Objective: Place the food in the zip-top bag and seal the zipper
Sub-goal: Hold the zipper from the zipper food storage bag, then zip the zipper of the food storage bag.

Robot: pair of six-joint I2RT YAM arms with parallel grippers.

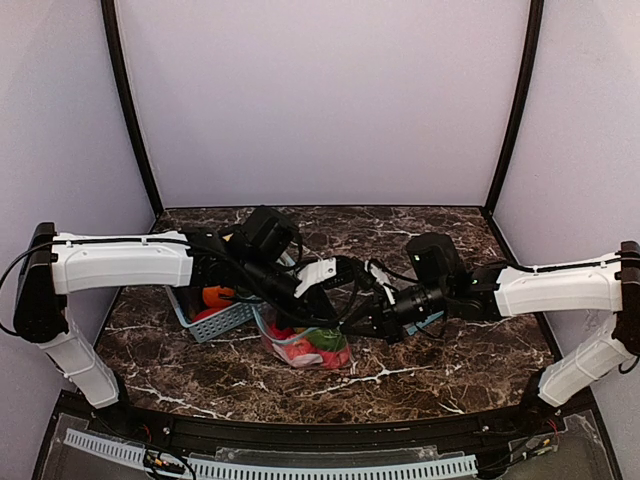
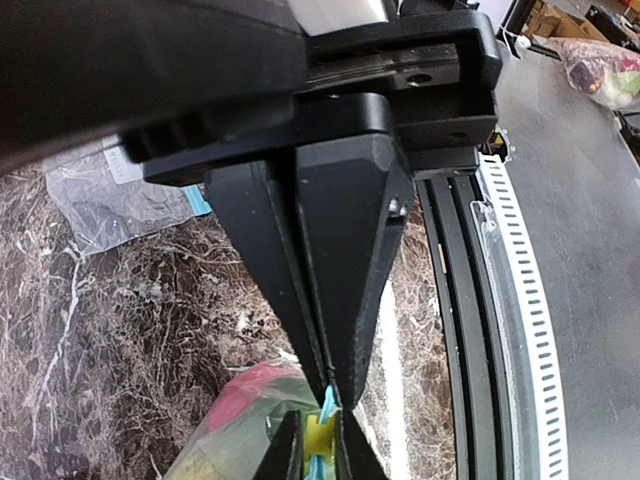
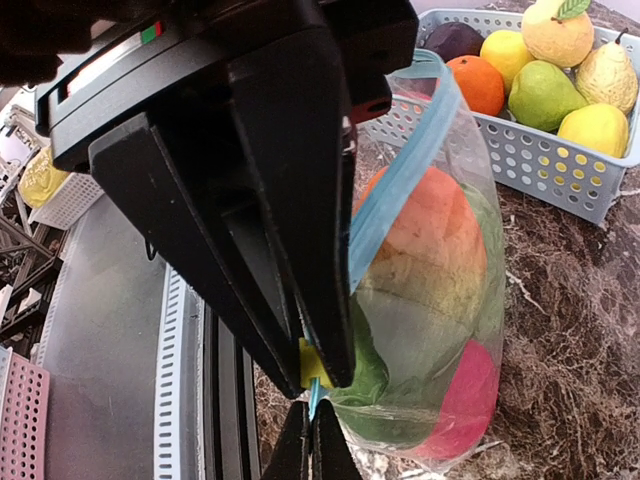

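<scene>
The clear zip-top bag [image 1: 305, 347] lies on the marble table with food inside: a pink-red round piece [image 3: 470, 395], an orange one [image 3: 430, 220] and a green one [image 3: 372, 385]. The bag also shows in the left wrist view [image 2: 235, 420]. Its light-blue zipper [image 3: 400, 180] runs up from the jaws. My left gripper [image 2: 330, 393] is shut on the zipper's end. My right gripper [image 3: 320, 372] is shut on the zipper at its yellow slider [image 3: 310, 365], tip to tip with the left. In the top view both grippers, left [image 1: 322, 312] and right [image 1: 360, 318], meet just above the bag.
A light-blue mesh basket [image 1: 222, 320] with several toy fruits [image 3: 540, 95] stands left of the bag. A second clear bag [image 2: 105, 195] lies flat on the table behind the grippers. The table's black front rail [image 2: 455, 330] is close by.
</scene>
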